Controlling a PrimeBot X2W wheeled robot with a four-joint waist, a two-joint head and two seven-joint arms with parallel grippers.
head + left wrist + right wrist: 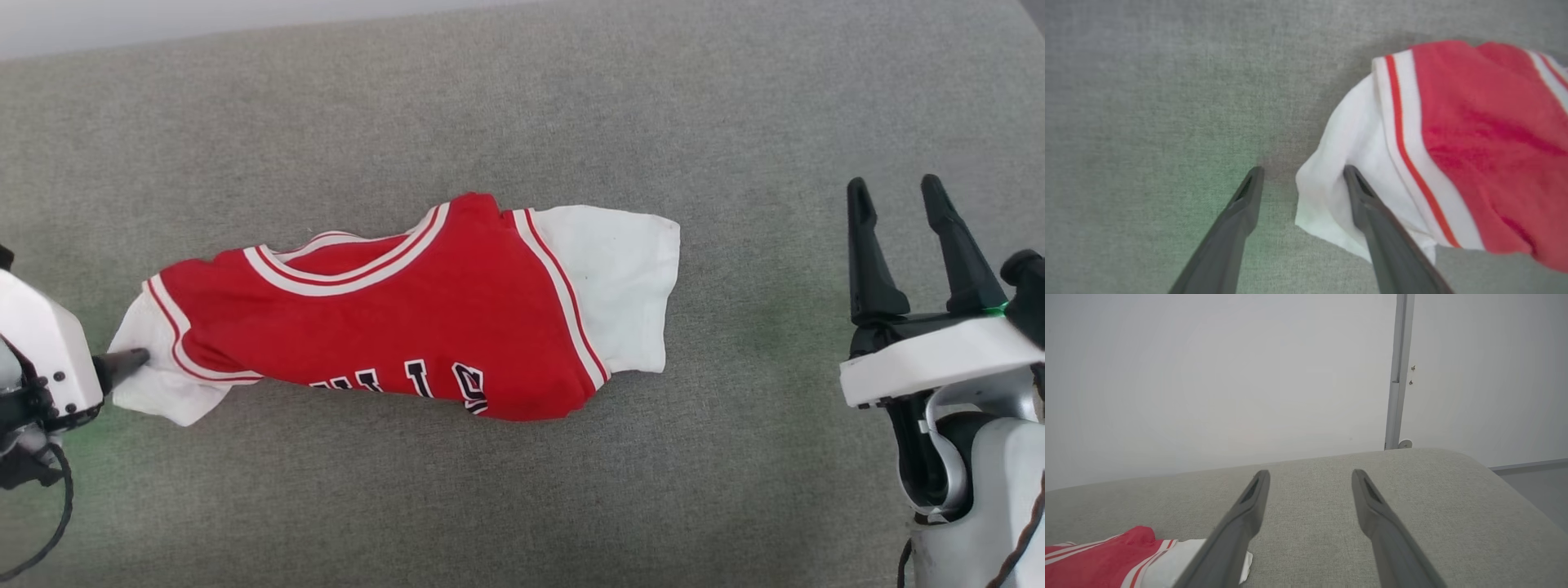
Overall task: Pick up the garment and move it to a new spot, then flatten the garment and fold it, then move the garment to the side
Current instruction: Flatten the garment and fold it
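Grey padded surface with a plain pale wall behind its far edge and a metal post beyond its rounded right end.

The garment lies across the middle of the surface, long axis running left to right, well short of the far edge. Its striped neckline trim faces the far edge. A white side panel spreads flat at the right end, and the chest lettering disappears under the near fold. This suggests the lower body is tucked beneath, so the cloth is laid down but not yet flattened.

The left gripper sits low at the garment's left end with its jaws spread. One finger lies against the crumpled white corner and the other over bare upholstery, so nothing is clamped between them. That position suits taking or tugging the bunched end outward, and the corner probably needs drawing left to smooth it.

The right gripper hangs near the right end of the surface, jaws wide apart and empty, well apart from the white panel. It is probably waiting clear of the garment so that it can take the opposite end when the cloth is stretched flat.
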